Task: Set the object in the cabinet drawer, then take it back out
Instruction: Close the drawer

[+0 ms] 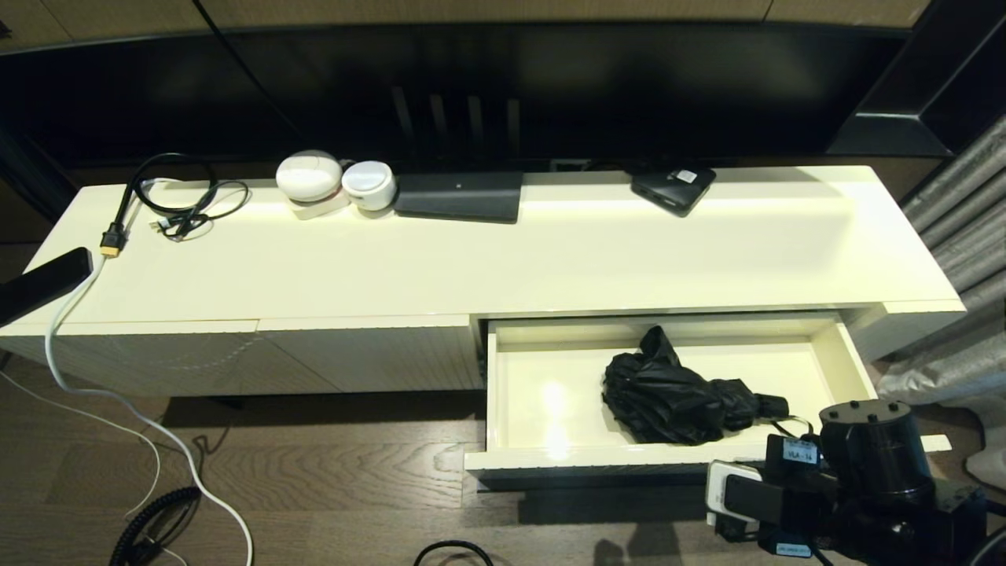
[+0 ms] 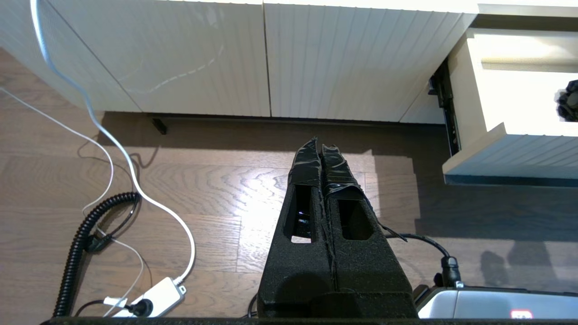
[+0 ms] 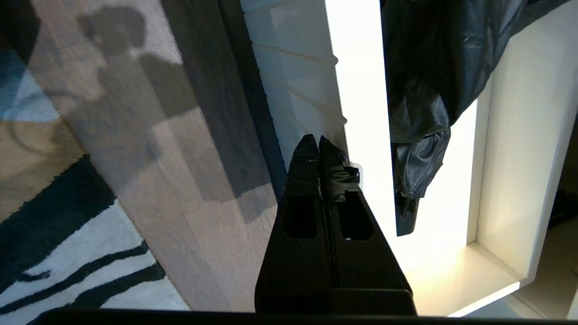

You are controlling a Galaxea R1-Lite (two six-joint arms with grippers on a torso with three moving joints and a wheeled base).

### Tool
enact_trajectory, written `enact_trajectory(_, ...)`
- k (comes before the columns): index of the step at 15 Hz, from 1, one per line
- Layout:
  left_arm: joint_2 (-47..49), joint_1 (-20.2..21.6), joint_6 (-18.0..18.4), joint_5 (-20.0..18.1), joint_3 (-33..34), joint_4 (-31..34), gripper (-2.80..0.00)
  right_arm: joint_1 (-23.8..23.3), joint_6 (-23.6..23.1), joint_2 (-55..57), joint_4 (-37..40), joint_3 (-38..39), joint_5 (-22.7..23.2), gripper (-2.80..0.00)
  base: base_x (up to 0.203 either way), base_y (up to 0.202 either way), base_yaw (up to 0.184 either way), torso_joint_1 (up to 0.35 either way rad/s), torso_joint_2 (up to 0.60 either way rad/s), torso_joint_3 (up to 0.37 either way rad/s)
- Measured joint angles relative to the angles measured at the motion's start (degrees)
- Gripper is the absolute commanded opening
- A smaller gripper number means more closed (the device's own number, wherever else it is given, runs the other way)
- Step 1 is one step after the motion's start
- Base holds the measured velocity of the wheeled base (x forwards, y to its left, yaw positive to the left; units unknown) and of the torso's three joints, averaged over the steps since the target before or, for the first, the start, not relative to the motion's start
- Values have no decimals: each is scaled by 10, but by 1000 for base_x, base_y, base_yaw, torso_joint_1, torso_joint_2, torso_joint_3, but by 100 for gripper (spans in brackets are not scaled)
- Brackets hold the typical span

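Right tool (image 3: 319,143) closed beside drawer (image 3: 298,90); umbrella (image 3: 424,113) partly cropped.

Glare bleaches the open cabinet drawer (image 1: 550,409) floor; hard shadows cross the wooden floor (image 2: 226,189); the background stays dim.

Home living room: television (image 1: 503,86) over low cabinet (image 1: 550,251)
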Motion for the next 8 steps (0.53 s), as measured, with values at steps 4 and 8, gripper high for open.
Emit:
enact_trajectory(4,0,0,0,0,0,0,-280,-3,0,16,-38,-5,0,-280,0,0,0,0,0,0)
enact_trajectory(8,0,0,0,0,0,0,-280,-3,0,34,-68,-8,0,-280,0,0,0,0,0,0)
